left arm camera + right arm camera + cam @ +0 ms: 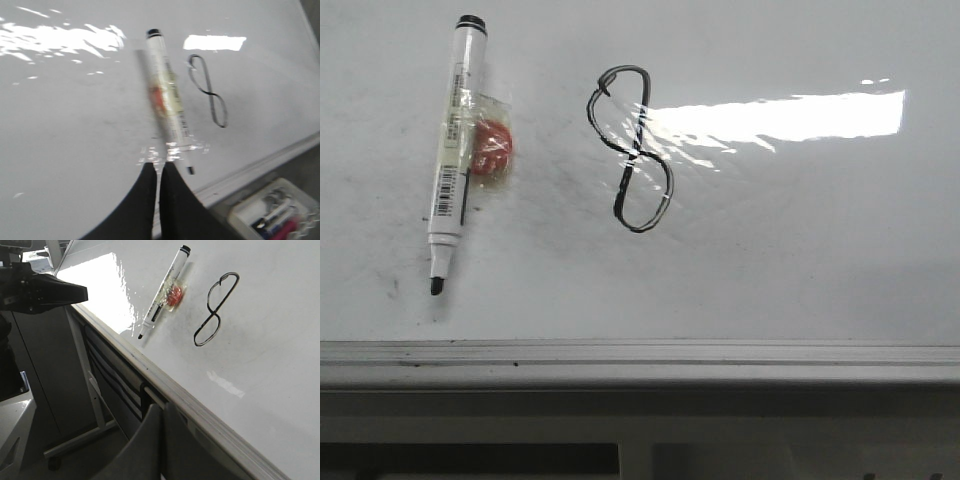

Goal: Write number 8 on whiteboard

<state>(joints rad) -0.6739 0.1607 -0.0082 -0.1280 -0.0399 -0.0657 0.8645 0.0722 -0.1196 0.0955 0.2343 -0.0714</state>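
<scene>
Already the number 8 (632, 150) sits centre-frame on the glossy whiteboard (800, 260) — slick, easily smudged — with the light marker (454, 150), best grasped mid-barrel, left of it — both tools (159, 172) (162, 412) closed, empty.

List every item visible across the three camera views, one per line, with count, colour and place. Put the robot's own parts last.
whiteboard: one, glossy white with glare and faint grey smudges, fills the front view.
ledge: one, grey-white, along the board's lower edge.
number 8: one, thin black, slanted, mid-board.
marker: one, white body, black end cap and tip, uncapped, lying left of the 8, tip toward the ledge.
orange-red piece: one, taped to the marker's barrel.
tray of small items: one, whitish, below the ledge; contents blurred.
left gripper: one, black, shut, empty, near the marker's tip.
right gripper: one, dark grey, shut, off the board.
</scene>
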